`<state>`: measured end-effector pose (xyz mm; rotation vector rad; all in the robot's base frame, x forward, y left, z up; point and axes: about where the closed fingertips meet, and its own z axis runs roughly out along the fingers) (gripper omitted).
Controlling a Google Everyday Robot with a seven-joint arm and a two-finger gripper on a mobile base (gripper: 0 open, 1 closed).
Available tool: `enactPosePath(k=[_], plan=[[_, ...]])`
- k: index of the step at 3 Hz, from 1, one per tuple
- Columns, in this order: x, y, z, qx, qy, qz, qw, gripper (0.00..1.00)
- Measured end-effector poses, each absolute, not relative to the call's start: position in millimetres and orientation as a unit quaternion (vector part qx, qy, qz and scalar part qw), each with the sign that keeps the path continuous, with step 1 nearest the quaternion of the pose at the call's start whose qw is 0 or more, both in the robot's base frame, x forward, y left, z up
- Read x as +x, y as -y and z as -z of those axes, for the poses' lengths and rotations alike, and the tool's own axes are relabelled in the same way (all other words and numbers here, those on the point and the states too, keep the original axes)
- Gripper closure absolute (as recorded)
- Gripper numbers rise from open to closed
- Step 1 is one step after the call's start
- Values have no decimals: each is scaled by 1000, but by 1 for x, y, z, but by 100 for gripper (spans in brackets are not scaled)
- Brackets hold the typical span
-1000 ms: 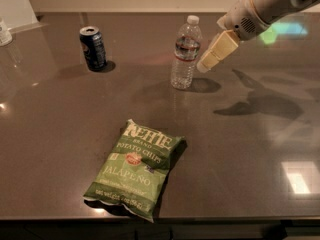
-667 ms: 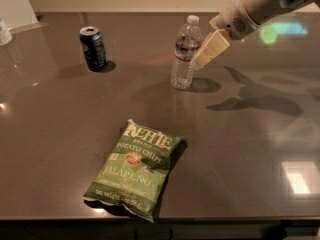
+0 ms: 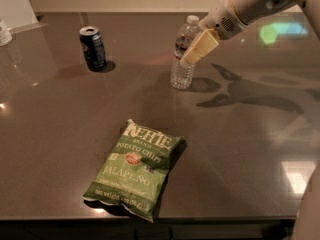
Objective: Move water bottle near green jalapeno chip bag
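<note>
A dark glossy tabletop (image 3: 240, 149) is filling the view. The small clear ribbed plastic water bottle (image 3: 181, 75) is standing upright at 1 o'clock from the flat green crinkled jalapeno chip bag (image 3: 135, 169), well apart. The cream-padded gripper (image 3: 187, 59) is overlapping the bottle's label side from 2 o'clock; it is open, not clasping. A dark soda can (image 3: 93, 48) is standing at the bag's 11 o'clock.

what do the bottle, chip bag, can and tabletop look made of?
Water bottle: thin clear plastic, ribbed and see-through, white cap.
Green jalapeno chip bag: crinkled printed film, slight gloss.
Soda can: probably metal, dark printed wall and shiny silver rim.
Table: hard, dark and polished, mirrors lights; stone or laminate, can't tell.
Gripper, at the bottle's label: matte cream, likely plastic.
</note>
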<state>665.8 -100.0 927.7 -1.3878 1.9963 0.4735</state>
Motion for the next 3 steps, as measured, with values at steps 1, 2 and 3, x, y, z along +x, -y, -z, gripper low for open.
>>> enactPosePath(k=[1,2,3], plan=[[662,92,-925,-530,-760,-198,320,18],[654,88,-927,-529,-757,-212,319,41],[645,85,-932,-531,-752,-222,323,64]])
